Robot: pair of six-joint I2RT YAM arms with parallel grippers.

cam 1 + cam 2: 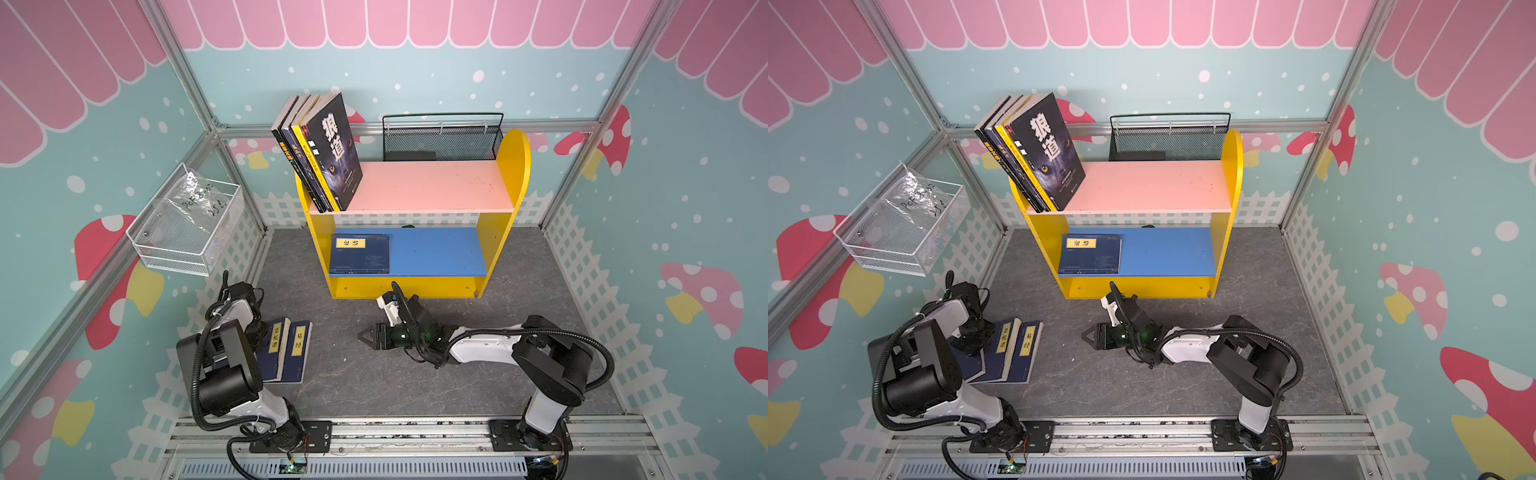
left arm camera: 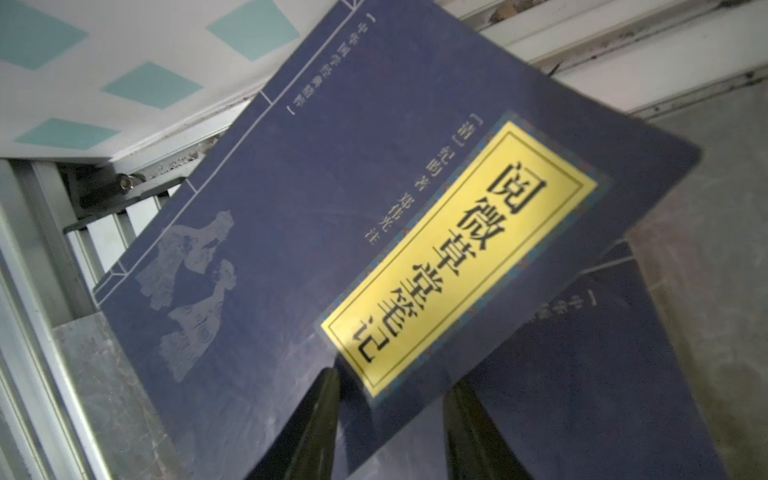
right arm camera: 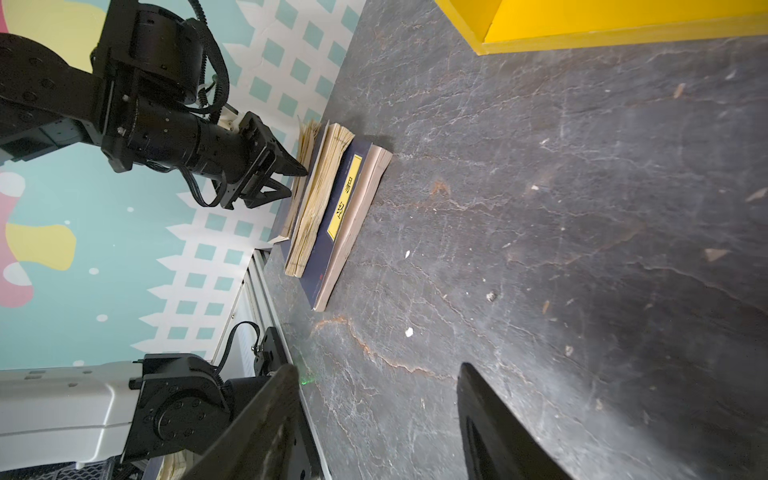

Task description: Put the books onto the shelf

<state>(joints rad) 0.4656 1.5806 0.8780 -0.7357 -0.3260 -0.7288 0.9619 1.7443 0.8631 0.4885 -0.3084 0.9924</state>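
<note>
The shelf [image 1: 515,166] stands at the back, yellow-sided, with a pink upper board [image 1: 432,187] and a blue lower board [image 1: 440,249]. Several books [image 1: 328,145] lean at the pink board's left end. One navy book [image 1: 360,254] lies flat on the blue board. Three navy books [image 1: 1017,349] are stacked on the floor at the left. My left gripper [image 2: 392,382] is closing on the top book [image 2: 332,208], one finger on its cover and one under its raised edge. My right gripper [image 1: 361,334] is open and empty, low over mid-floor.
A black mesh basket [image 1: 440,137] hangs behind the shelf. A white wire basket [image 1: 187,224] holding a plastic bag is fixed to the left wall. The arms' metal rail [image 1: 395,432] runs along the front. Grey floor [image 1: 374,386] lies between the two arms.
</note>
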